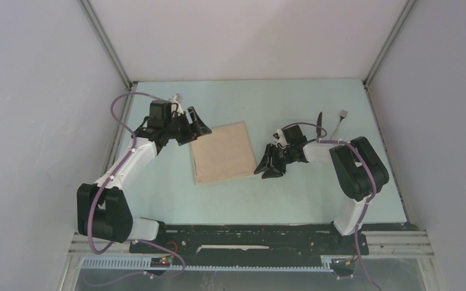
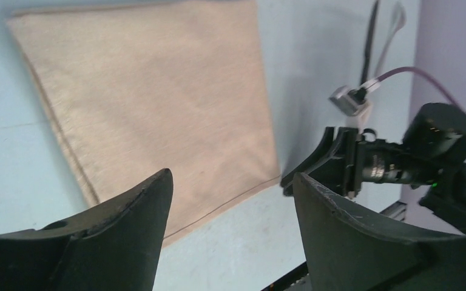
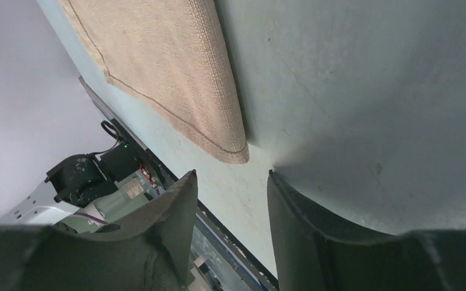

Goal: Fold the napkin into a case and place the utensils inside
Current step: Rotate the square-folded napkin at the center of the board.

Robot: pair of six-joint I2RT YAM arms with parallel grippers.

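Beige napkin (image 1: 223, 151), top view: flat mid-table between the arms; looks soft, light, limp; likely best pinched at a corner.
Left gripper (image 2: 232, 179), left wrist: jaws wide, empty, over the napkin's edge.
Right gripper (image 3: 232, 176), right wrist: jaws partly apart, empty, facing a napkin corner.

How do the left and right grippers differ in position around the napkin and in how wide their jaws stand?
The left gripper is at the far left corner of the napkin; the right gripper is at its near right corner. The left gripper's jaws stand wide apart; the right gripper's leave a narrower gap. Both are open and hold nothing, with the napkin flat between them.
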